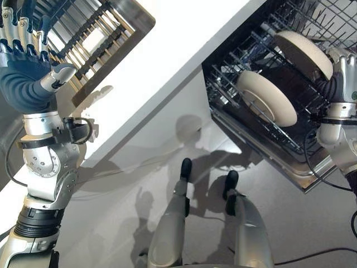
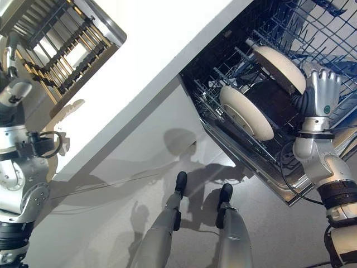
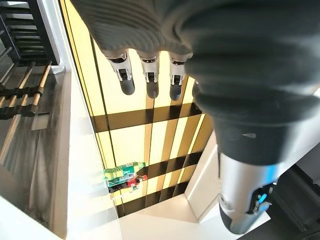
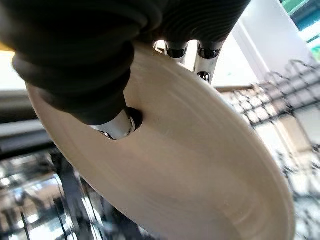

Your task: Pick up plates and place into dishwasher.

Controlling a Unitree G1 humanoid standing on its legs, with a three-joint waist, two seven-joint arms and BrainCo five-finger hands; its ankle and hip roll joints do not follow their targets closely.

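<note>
The right hand grips a cream plate, thumb and fingers curled over its rim, inside the dishwasher rack. A second plate stands upright nearer the rack's front edge. The left hand hangs over the sink, fingers straight and empty.

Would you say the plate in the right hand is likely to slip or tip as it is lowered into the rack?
The plate looks smooth and glossy, so it may slide in the right hand, which pinches only its rim. It looks rigid and probably breakable. Standing on edge like the other plate, it could tip until the rack tines hold it.
</note>
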